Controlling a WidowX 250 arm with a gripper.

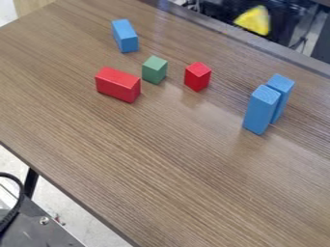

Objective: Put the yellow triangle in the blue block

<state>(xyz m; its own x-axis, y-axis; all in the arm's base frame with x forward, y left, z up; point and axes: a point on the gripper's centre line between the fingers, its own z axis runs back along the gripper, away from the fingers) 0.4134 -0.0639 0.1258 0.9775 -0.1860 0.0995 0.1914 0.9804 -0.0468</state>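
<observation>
Clock face centred on view, 12 at far side. On worktop (171, 169), nearer upright blue block (260, 110) stood between 2 and 3, farther upright blue block (282, 89) right behind; no triangle on either. Red rectangular block (118, 85) lay between 10 and 11. Placing was left to do; pickup looked possibly done. Yellow triangle (253, 20) was farthest, at 1, beyond worktop's far edge. Could not tell hand's opening, hold, or triangle's bearing from it.
</observation>
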